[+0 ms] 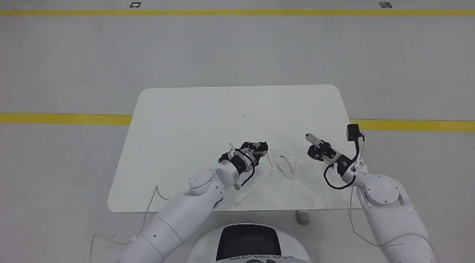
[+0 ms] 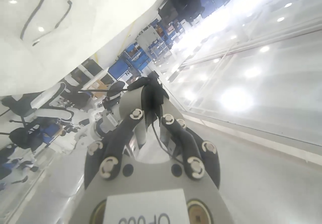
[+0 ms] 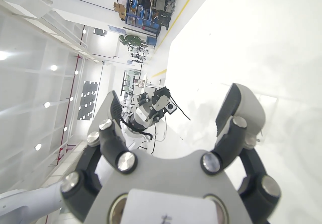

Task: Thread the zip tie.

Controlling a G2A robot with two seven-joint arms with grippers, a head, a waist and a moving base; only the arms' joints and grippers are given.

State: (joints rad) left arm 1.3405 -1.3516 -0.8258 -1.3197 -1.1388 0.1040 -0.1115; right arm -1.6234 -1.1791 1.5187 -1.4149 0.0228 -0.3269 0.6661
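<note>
White table [image 1: 223,111]: pale top; both arms come in over its near edge.
Zip tie [image 1: 285,162]: lies on the table toward the near edge, between the two grippers. It is curled in a loose bend, and the left gripper holds another, its free end sticking out from the fingertips. I can't tell head from tail.
Left gripper [image 2: 150,85]: just left of the tie, fingers clenched tip to tip. A thin black tie is nipped between them.
Right gripper [image 1: 312,141]: right of the tie and a little farther from it, fingers spread wide with nothing between them.
Step in hand: a tie is already held in the left gripper; the threading looks not yet begun.
Doing it well: the left fingers must stay shut on the tie they hold. A thin strip lying flat is awkward, so go for the raised part of the bend with one finger on each side. Pinch near an end so only a short, stiff stub sticks out. Let the other gripper hold the head steady, slot facing the tail.
In the way: the grippers sit close on either side and could crowd each other over so small a thing. The wrist cable [image 1: 334,183] loops near the work and might snag.
Around: yellow floor lines [image 1: 223,13] run left to right beyond the table, well apart from the job.
</note>
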